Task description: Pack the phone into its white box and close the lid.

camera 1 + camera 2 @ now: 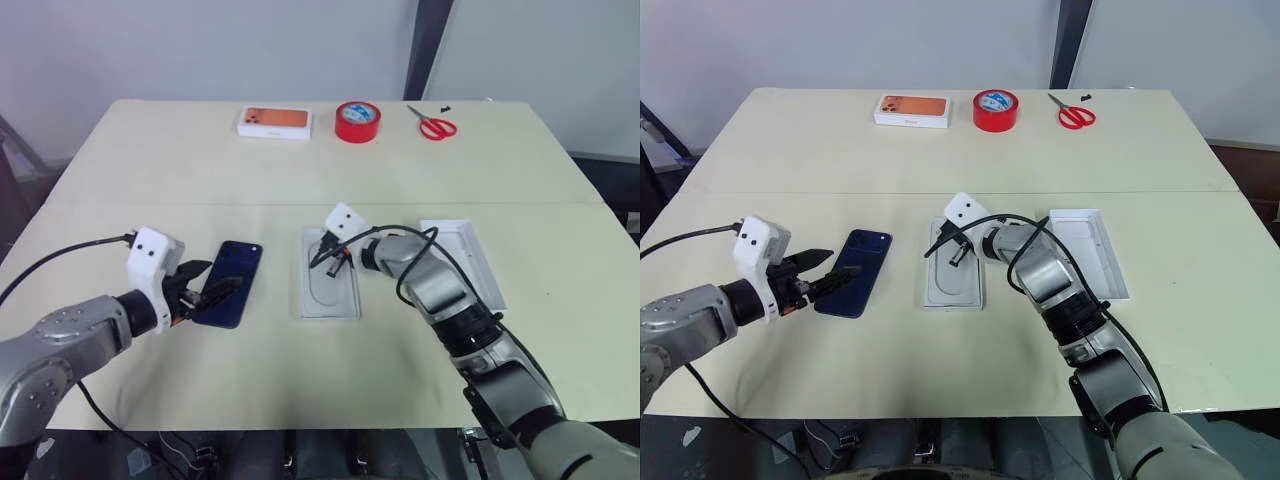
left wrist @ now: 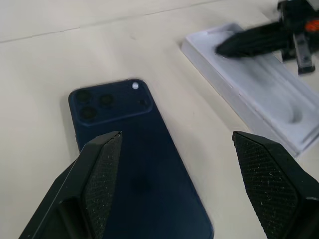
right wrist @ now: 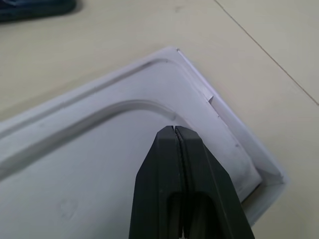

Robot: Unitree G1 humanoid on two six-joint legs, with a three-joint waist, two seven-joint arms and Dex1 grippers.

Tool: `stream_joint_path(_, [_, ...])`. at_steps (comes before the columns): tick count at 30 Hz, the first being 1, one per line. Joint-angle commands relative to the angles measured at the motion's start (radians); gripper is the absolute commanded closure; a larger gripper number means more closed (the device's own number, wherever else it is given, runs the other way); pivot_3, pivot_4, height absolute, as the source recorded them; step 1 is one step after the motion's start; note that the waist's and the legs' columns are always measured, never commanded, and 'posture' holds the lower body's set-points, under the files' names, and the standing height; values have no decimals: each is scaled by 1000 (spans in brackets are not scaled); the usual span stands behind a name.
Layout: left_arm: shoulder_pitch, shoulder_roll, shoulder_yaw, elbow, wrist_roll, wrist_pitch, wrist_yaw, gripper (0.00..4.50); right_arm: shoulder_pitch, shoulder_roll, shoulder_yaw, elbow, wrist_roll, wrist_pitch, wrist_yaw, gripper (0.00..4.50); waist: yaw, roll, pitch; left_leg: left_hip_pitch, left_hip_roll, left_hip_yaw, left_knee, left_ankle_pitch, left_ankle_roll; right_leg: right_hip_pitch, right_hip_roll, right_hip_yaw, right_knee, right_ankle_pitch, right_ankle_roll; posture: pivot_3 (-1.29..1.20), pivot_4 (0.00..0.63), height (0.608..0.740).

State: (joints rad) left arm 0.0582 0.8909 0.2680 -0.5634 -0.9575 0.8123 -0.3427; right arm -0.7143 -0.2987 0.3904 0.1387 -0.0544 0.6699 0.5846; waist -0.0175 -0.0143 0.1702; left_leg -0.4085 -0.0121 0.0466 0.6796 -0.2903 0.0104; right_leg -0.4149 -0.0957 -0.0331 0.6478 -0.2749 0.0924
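your left gripper (image 2: 177,184) hides part of the phone's (image 1: 229,281) left side, jaws wide, holding nothing. your right gripper (image 3: 175,130) is pinched closed, empty, tips over the white box (image 1: 345,296), contact unclear.

Both arms silver-grey metal with black joint bands. White boxy camera housing on each wrist. Loose black cables loop along forearms. Left hand (image 1: 212,292), right hand (image 3: 175,130): black fingers (image 2: 102,172), fine knurled pads.

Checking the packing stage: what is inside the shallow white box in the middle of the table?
A thin white moulded insert tray lies in the shallow white cardboard box, with the right end effector shut above it. The box floor beneath is covered.
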Motion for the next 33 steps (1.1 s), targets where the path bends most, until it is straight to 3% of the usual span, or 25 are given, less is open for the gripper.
stream_joint_path(1, [7,-15,42,-17,42,-39,-37,759,9,-32,15,-55,-30,5,16,4471,0,0,0,0,0,0,0,0,0,0,0,0,0,0,0,0,150,719])
stream_joint_path(8, [-2,-58,41,6,83,-28,-50,759,32,-61,7,-243,25,49,110,4471,-4,1,0,-2,0,0,-1,-1,1,-3,-1,0,1,2,3,0,150,719])
stream_joint_path(17, [-56,-132,76,76,97,21,19,759,-6,37,14,-237,32,80,72,4471,-3,1,1,-2,0,0,-1,-1,1,-4,-1,0,1,2,3,0,150,719])
stream_joint_path(19, [-104,-152,96,143,89,97,99,759,-20,71,27,-240,33,93,68,4471,-3,1,0,-2,0,0,-1,-1,1,-4,0,0,2,2,3,0,150,719])
stream_joint_path(20, [-127,-158,104,170,81,138,131,223,-28,85,44,-241,26,101,67,4500,-3,1,0,-2,0,0,-1,0,1,-5,0,0,3,2,3,0,150,719])
stream_joint_path(21, [-149,-167,114,189,67,178,157,39,-38,94,63,-240,15,116,66,4500,-4,1,0,-2,0,0,-1,0,1,-5,0,0,3,2,3,0,150,719])
stream_joint_path(27, [-302,-207,152,304,-43,452,253,39,-82,164,146,-216,33,217,94,4500,-1,0,0,-3,0,0,-1,0,1,-6,0,0,4,2,3,0,150,719])
stream_joint_path(33, [-376,-222,116,339,-99,690,230,39,-114,192,247,-148,34,260,138,4500,-3,-1,0,-3,0,0,0,0,0,-6,0,0,4,2,3,0,150,719])
